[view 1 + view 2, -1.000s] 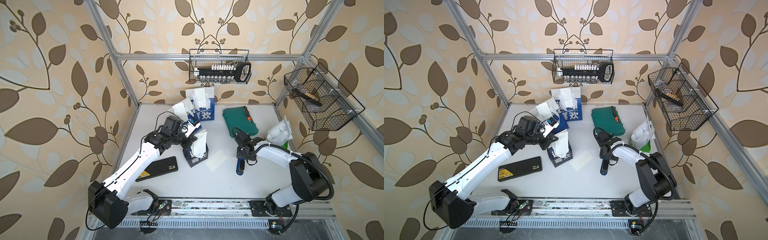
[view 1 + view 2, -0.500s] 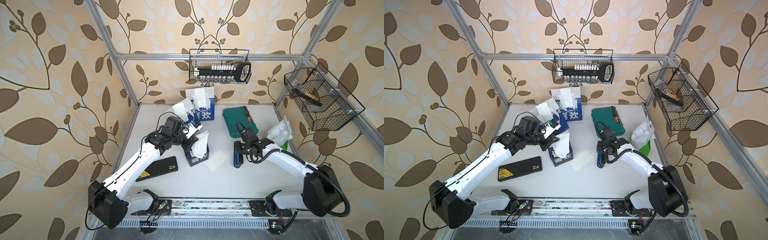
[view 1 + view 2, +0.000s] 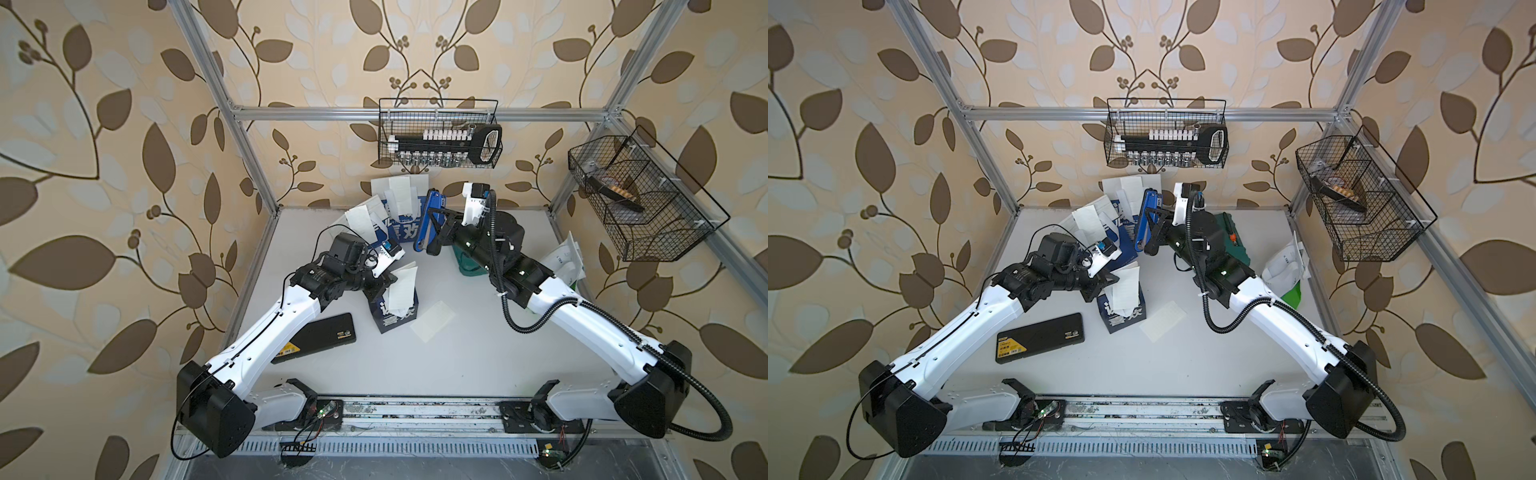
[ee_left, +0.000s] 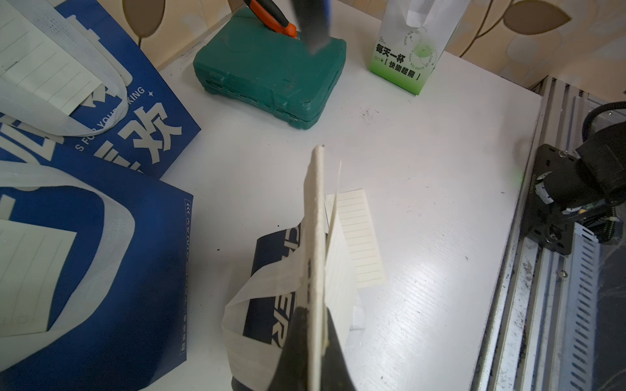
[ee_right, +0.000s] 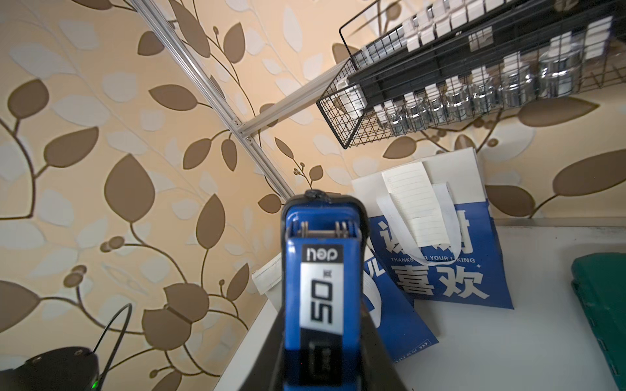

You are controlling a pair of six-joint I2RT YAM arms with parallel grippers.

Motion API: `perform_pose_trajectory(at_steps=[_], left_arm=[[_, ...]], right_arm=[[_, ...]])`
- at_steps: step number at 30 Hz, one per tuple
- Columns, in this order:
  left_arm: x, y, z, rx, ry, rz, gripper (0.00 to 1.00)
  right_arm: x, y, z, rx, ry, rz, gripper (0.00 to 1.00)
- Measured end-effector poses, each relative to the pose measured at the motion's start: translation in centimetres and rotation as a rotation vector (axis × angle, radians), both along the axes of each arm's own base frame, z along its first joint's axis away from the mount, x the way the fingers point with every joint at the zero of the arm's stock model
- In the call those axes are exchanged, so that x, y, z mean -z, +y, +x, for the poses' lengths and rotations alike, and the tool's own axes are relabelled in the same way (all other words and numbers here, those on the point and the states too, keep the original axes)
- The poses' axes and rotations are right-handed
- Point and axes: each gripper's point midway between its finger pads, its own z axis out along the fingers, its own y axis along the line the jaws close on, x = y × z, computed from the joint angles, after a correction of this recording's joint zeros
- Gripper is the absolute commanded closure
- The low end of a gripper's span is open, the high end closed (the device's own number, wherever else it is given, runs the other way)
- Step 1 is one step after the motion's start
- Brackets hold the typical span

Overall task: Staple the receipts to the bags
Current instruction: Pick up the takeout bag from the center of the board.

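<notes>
My left gripper is shut on the top edge of the small navy bag, pinching a lined receipt flat against it. The right gripper is shut on a blue stapler, held in the air in front of the two large blue-and-white bags, each with a receipt on it. Another receipt lies loose on the table. The white-and-green bag stands at the right.
A green plastic case lies at the back, partly under the right arm. A black flat case lies beside the left arm. Wire baskets hang on the back wall and the right wall.
The right gripper has closed on the stapler, lifted it off the table and carried it up and back toward the large blue bags. The left arm has kept still.
</notes>
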Motion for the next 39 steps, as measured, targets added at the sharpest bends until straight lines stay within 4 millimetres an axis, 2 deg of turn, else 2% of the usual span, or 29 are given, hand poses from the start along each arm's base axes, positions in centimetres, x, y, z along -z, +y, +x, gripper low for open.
perform_pose_trajectory(at_steps=[5,7,12,24,39], left_arm=[[-0.2,-0.2,0.2,-0.011,0.002,-0.027,1.00],[-0.4,-0.4,0.3,-0.017,0.001,-0.042,1.00],[-0.6,-0.5,0.5,-0.028,0.006,-0.061,1.00],[-0.3,-0.3,1.7,-0.111,0.047,-0.063,1.00],[-0.4,-1.1,1.8,-0.144,0.130,-0.102,1.00]], right_arm=[[3.6,1.9,1.3,-0.007,0.088,0.000,1.00],[4.1,2.4,1.2,-0.016,0.103,0.000,1.00],[3.7,3.5,0.4,-0.045,0.092,0.014,1.00],[4.0,5.2,-1.0,-0.087,0.094,-0.011,1.00],[3.0,5.1,-2.5,-0.014,-0.021,-0.181,1.00]])
